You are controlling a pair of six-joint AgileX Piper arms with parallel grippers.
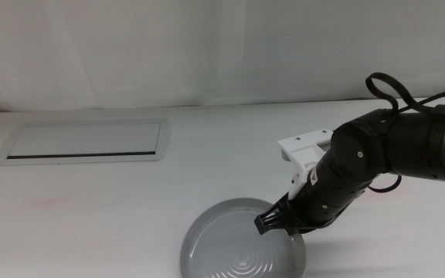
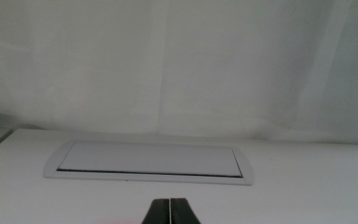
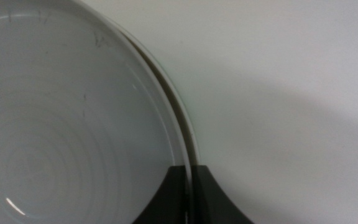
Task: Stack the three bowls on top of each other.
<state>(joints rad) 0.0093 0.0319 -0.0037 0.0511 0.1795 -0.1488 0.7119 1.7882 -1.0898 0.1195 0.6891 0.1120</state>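
The grey-blue bowl [image 1: 238, 251] is being pinched at its rim by the right gripper [image 1: 273, 222], fingers closed on it. It is judged stiff, light and slippery, best gripped at the rim. The left gripper [image 2: 169, 211], fingers shut and empty, is waiting near the white panel [image 2: 149, 162].

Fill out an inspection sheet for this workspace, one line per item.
Surface: white table, bare apart from the items below.
Job's things: grey-blue bowl near the front edge; a second rim shows just under it, so it seems stacked. No third bowl identifiable.
Clutter: flat white panel with a dark slot, set in the table at the back left.
Grippers: right gripper shut on the bowl's rim; left gripper shut, away from the bowls, facing the panel.
Cables: black cable looped over the right arm.
Surroundings: white curtain behind.
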